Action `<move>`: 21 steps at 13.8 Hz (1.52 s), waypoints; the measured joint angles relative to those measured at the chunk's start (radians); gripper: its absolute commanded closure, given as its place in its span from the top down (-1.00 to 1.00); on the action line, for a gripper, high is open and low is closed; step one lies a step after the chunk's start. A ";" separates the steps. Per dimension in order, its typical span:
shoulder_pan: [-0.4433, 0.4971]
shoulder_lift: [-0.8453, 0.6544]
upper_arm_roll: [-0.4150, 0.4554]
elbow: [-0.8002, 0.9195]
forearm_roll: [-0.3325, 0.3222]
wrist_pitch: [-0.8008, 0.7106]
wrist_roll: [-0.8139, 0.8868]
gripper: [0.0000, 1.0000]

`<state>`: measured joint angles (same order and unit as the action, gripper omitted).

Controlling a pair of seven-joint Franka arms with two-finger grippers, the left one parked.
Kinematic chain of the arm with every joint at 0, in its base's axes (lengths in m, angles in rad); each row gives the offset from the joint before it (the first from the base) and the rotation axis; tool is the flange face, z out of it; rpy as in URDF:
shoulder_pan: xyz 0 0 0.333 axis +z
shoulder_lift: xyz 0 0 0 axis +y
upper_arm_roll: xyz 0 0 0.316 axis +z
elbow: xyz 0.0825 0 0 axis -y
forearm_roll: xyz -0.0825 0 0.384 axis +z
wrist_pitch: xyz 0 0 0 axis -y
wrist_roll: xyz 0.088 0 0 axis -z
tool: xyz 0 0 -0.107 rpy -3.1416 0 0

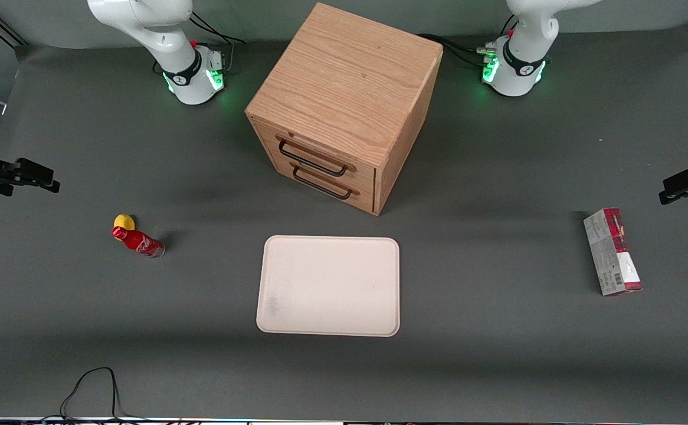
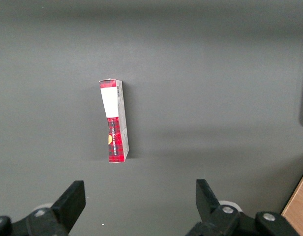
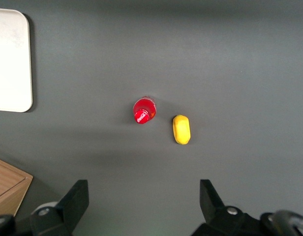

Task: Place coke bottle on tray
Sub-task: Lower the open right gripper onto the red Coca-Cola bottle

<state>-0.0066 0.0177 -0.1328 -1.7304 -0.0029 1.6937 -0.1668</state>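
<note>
The coke bottle is small and red with a red cap. It stands upright on the grey table toward the working arm's end, well apart from the tray. The right wrist view looks down on its cap. The tray is cream-white, bare, and lies in front of the oak drawer box; two rounded corners show in the right wrist view. My right gripper hangs high above the table near the bottle, open and empty, its fingers spread wide and touching nothing.
A small yellow lemon-like lump lies beside the bottle, slightly farther from the front camera. The oak two-drawer box stands mid-table, drawers shut. A red-and-grey carton lies toward the parked arm's end.
</note>
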 measured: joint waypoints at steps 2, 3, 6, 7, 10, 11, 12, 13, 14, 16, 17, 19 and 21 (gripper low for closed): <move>0.001 0.000 0.001 -0.073 0.000 0.069 0.000 1.00; 0.001 0.000 0.002 -0.108 0.000 0.104 0.000 1.00; 0.008 0.001 0.004 -0.212 0.001 0.230 0.000 1.00; 0.015 0.004 0.004 -0.245 0.001 0.273 0.000 1.00; 0.022 0.031 0.004 -0.302 0.001 0.367 0.000 1.00; 0.022 0.045 0.004 -0.308 0.001 0.390 0.000 1.00; 0.022 0.061 0.003 -0.311 0.001 0.411 0.000 1.00; 0.022 0.078 0.003 -0.313 0.001 0.431 0.000 1.00; 0.022 0.095 0.003 -0.313 0.001 0.450 0.000 1.00; 0.022 0.125 0.003 -0.322 0.019 0.489 0.000 1.00; 0.022 0.134 0.003 -0.338 0.025 0.521 0.000 1.00; 0.022 0.146 0.003 -0.372 0.027 0.574 0.000 1.00; 0.022 0.159 0.003 -0.389 0.027 0.604 0.000 1.00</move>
<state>0.0159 0.1766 -0.1294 -2.1197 0.0239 2.2977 -0.1667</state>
